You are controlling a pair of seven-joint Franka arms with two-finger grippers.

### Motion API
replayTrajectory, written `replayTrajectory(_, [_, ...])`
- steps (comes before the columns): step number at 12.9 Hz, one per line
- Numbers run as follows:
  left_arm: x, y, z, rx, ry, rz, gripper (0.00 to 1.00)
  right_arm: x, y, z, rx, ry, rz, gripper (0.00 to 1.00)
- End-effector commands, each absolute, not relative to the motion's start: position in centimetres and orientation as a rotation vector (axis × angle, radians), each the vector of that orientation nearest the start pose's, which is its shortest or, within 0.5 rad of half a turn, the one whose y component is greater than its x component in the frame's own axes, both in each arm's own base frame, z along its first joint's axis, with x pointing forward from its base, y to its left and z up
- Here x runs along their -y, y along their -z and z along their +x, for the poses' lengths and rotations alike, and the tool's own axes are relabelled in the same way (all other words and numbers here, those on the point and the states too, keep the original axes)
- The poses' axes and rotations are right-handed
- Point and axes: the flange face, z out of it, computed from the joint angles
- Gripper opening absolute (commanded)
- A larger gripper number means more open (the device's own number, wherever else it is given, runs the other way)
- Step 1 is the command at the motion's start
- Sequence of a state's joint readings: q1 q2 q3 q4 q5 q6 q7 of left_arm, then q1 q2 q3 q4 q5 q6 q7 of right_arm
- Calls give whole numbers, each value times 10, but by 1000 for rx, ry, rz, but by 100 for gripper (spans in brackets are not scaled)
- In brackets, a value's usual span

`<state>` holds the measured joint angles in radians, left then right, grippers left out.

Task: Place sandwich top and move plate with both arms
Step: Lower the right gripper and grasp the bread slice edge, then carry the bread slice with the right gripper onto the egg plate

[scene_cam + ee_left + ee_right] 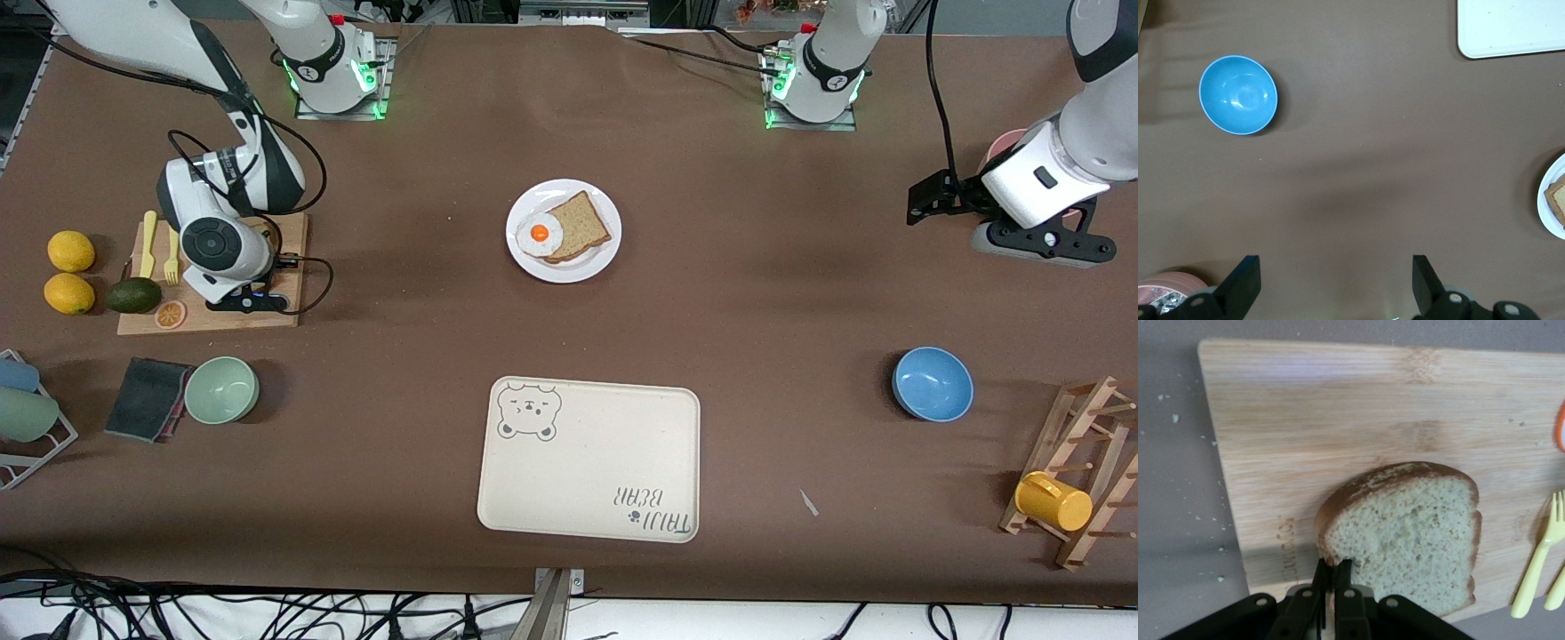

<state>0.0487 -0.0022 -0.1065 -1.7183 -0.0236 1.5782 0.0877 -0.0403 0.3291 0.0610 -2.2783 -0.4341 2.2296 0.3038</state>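
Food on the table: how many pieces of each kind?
Lemons: 2
Avocado: 1
Orange slice: 1
Fried egg: 1
Bread slices: 2 (sandwich top on cutting board, darker slice on plate)
Total: 7

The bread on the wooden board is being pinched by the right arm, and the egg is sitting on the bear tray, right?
Not quite. The fried egg sits on the white plate, beside the browner bread slice; the bear tray holds no egg, as the front view shows. The rest holds: the right end effector is shut on the edge of the sandwich top on the wooden board.
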Motion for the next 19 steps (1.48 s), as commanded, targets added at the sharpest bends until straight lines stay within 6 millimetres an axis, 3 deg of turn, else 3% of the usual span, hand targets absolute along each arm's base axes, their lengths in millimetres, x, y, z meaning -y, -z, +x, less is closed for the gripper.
replayTrajectory(1, [28, -561, 546, -218, -218, -3153, 100, 5, -187, 501, 76, -541, -3422, 0])
replayTrajectory(3, [28, -560, 547, -216, -220, -3153, 100, 2, -217, 518, 57, -620, -3447, 0])
replayTrajectory(4, [28, -560, 547, -216, -220, -3153, 100, -19, -234, 526, 77, -681, -3456, 0])
replayTrajectory(7, [28, -559, 548, -216, -220, -3153, 100, -92, -308, 552, 77, -779, -3402, 0])
replayTrajectory(9, [28, -559, 548, -216, -220, -3153, 100, -146, -347, 561, 100, -723, -3427, 0])
replayTrajectory(11, [28, -558, 548, -213, -222, -3154, 100, -224, -370, 553, 130, -636, -3398, 0])
replayTrajectory(15, [26, -556, 548, -208, -230, -3154, 100, -374, -352, 515, 145, -574, -3363, 0])
replayTrajectory(17, [26, -557, 548, -208, -227, -3154, 100, -431, -342, 493, 164, -573, -3338, 0])
replayTrajectory(19, [29, -555, 549, -218, -230, -3153, 100, -471, -320, 476, 171, -559, -3330, 0])
